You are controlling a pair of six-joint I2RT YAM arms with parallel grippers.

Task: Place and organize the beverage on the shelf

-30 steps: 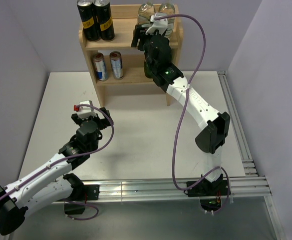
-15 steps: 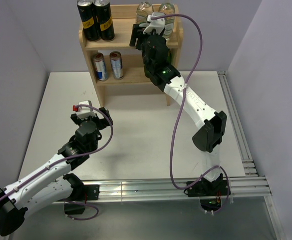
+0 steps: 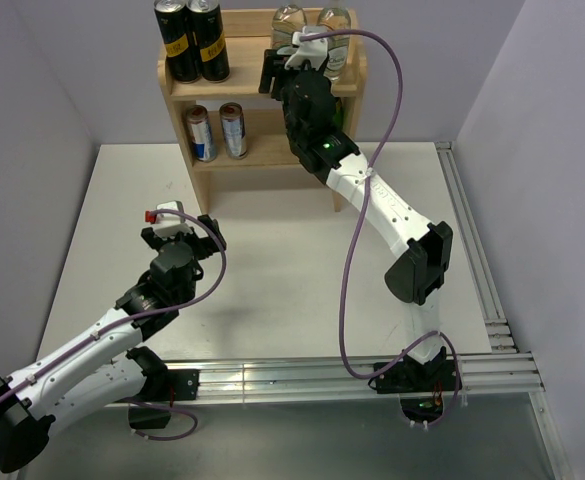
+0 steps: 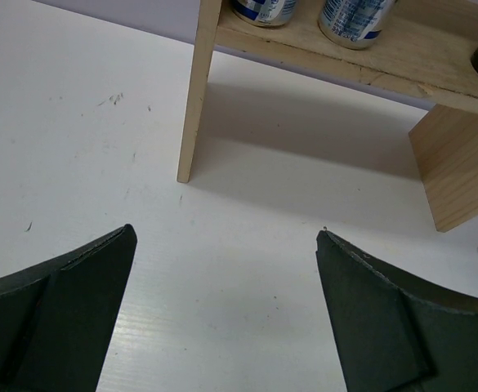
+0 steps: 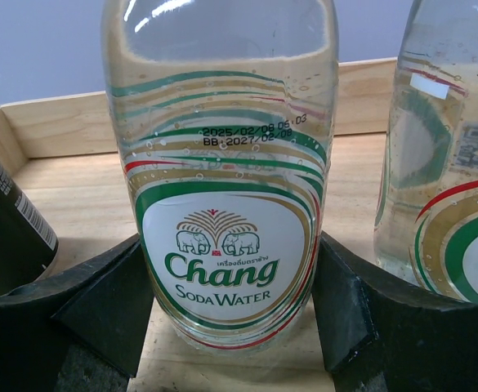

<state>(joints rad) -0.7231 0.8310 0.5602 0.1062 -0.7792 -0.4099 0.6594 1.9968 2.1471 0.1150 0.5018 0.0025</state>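
The soda-water bottle (image 5: 222, 204), clear glass with a Chang label, stands upright on the top tier of the shelf (image 3: 197, 175), squarely between the fingers of the right gripper (image 5: 229, 245). Both dark pads lie against the glass low on the bottle, one on each side, so the gripper is closed on it. The bottle's base sits on the wood, with the raised back rim of the tier beyond it.

Just beside the gripper, on the right of its own camera view, a second bottle (image 5: 447, 163) of the same kind stands upright, apart from the held one. On the other side of the gripper, a black can (image 5: 6, 237) shows at the edge of the wrist view. From the top camera two black cans with yellow labels stand together at that end of the tier.

One tier below the gripper, two silver cans (image 3: 217, 130) stand side by side.

The left gripper (image 4: 225, 235) is well away from the shelf, over the white table (image 4: 75, 147), fingers spread wide with nothing between them. The shelf's foot and lower tier lie ahead of it
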